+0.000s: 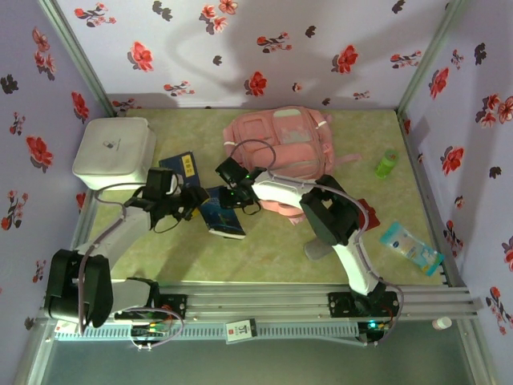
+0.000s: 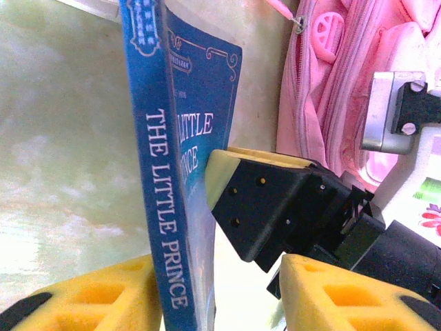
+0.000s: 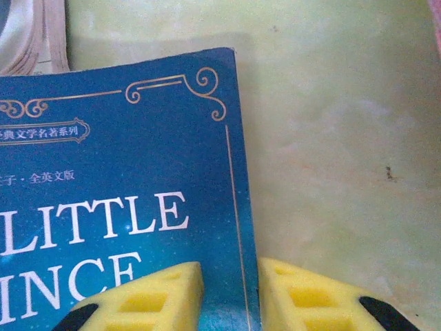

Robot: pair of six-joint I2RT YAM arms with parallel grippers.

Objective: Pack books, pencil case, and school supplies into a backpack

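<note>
Left wrist view: my left gripper (image 2: 220, 279) stands partly open astride the blue book (image 2: 162, 207), which is up on edge with its spine toward the camera. My 9 o'clock finger (image 2: 83, 300) lies against the spine. My 3 o'clock finger is well clear of the cover. In that gap sits one black finger (image 2: 269, 200) of my right gripper (image 3: 231, 283), its pale pad touching the cover.

Right wrist view: my jaws are narrowly parted over the book's long edge. One finger is in front of the cover, the other just past the edge. Whether they pinch the book I cannot tell.

Top external view: both grippers meet at the blue book near the middle of the table (image 1: 264, 257). The backpack (image 1: 280, 140) lies at 1 o'clock, just beside my right gripper. The navy book (image 1: 183, 164) lies at 11 o'clock, near the white box (image 1: 116, 148) at 10 o'clock. A green object (image 1: 387, 163) lies at 2 o'clock, well apart.
</note>
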